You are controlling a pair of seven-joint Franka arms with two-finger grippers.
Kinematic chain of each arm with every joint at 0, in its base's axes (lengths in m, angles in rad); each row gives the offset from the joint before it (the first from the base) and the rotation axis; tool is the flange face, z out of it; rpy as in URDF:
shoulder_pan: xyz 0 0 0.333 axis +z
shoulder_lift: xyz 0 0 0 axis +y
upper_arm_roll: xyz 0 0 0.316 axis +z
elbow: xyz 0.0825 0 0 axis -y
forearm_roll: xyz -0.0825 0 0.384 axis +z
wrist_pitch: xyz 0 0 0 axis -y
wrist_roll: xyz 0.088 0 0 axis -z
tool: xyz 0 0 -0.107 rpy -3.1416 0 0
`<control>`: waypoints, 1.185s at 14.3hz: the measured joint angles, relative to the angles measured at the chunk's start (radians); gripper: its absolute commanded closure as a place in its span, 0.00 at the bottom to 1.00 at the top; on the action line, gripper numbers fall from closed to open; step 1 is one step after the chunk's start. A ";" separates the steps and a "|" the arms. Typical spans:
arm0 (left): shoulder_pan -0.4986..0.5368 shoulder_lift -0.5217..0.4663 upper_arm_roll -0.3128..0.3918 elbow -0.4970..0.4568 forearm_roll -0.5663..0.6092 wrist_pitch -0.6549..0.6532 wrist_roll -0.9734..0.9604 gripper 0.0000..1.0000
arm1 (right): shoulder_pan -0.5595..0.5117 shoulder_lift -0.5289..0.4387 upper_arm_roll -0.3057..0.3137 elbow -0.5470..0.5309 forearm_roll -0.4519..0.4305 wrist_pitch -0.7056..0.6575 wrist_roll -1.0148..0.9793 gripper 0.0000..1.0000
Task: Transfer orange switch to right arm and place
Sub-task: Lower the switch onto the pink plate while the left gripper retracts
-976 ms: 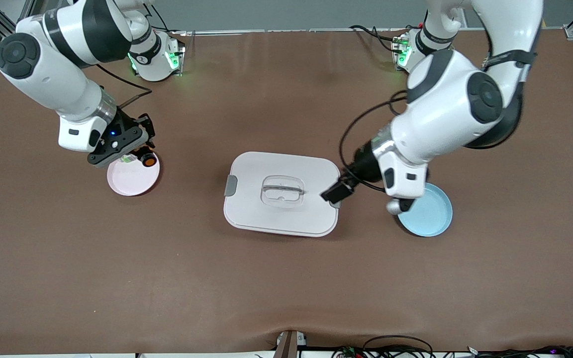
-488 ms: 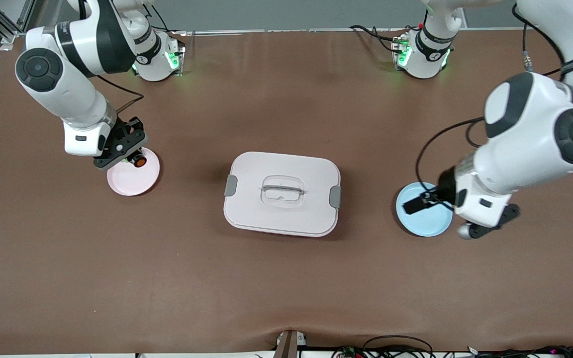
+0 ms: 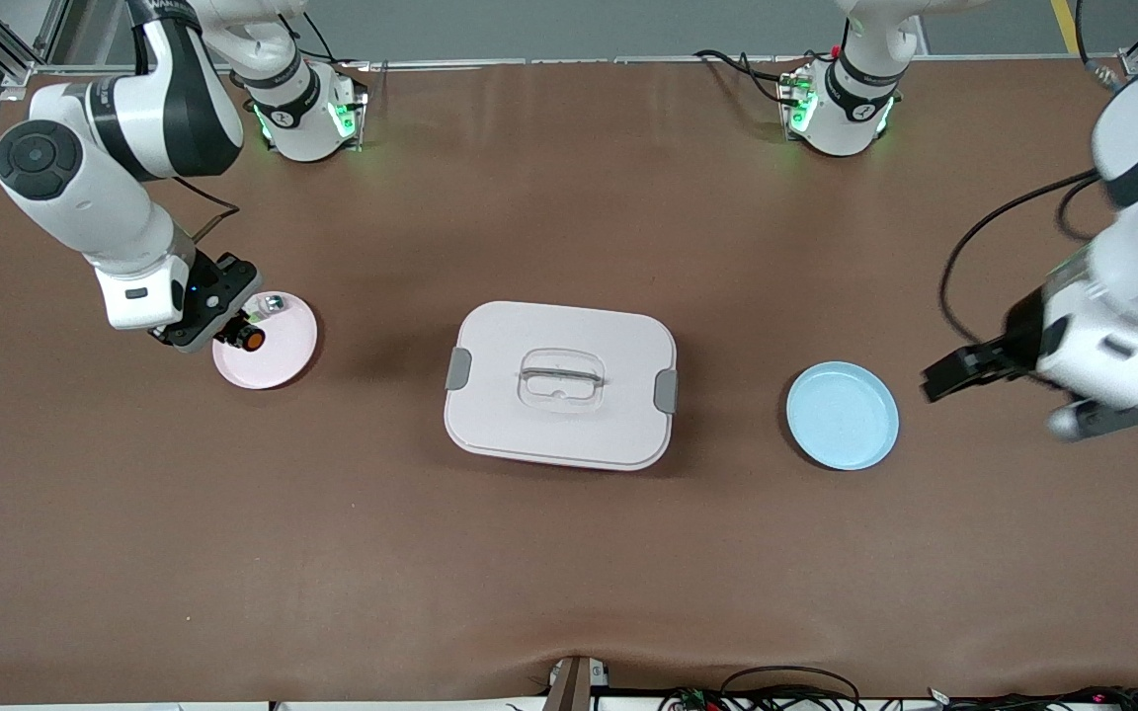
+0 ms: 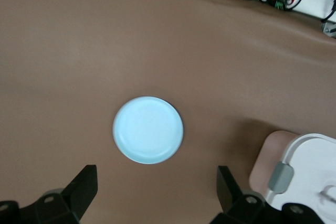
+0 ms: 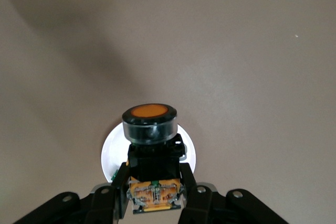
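My right gripper (image 3: 236, 334) hangs over the pink plate (image 3: 283, 360) at the right arm's end of the table. It is shut on the orange switch (image 3: 252, 339). In the right wrist view the switch (image 5: 149, 121) stands between the fingers (image 5: 118, 184) with its round orange face outward, and the plate (image 5: 110, 153) lies below it. My left gripper (image 3: 1122, 415) is over bare table at the left arm's end, beside the blue plate (image 3: 843, 415). In the left wrist view it (image 4: 156, 190) is open and holds nothing, with the blue plate (image 4: 148, 129) ahead of it.
A white lidded box (image 3: 561, 385) with grey clips and a clear handle sits mid-table between the two plates. A small whitish part (image 3: 271, 304) lies on the pink plate's edge nearest the bases. Cables run along the table's front edge (image 3: 776, 691).
My left arm swung from the box's clip, across the blue plate, out to its end of the table. My right gripper shifted with the switch over the pink plate, toward the right arm's end.
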 measured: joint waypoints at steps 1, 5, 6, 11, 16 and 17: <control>0.000 -0.032 0.025 -0.001 0.000 -0.015 0.048 0.00 | -0.004 0.006 0.000 -0.002 -0.012 0.001 -0.018 0.99; -0.006 -0.128 0.052 -0.046 0.000 -0.073 0.159 0.00 | -0.046 0.040 0.000 -0.006 -0.071 0.017 -0.115 0.99; -0.012 -0.145 0.052 -0.068 0.000 -0.074 0.162 0.00 | -0.062 0.051 0.000 -0.008 -0.081 0.021 -0.138 0.99; -0.019 -0.304 0.062 -0.228 0.000 -0.081 0.167 0.00 | -0.128 0.089 0.000 -0.045 -0.116 0.089 -0.192 0.99; -0.044 -0.367 0.073 -0.272 -0.011 -0.125 0.170 0.00 | -0.154 0.159 0.000 -0.111 -0.121 0.224 -0.229 0.99; -0.054 -0.368 0.094 -0.273 -0.013 -0.125 0.175 0.00 | -0.154 0.173 0.000 -0.121 -0.121 0.249 -0.230 0.99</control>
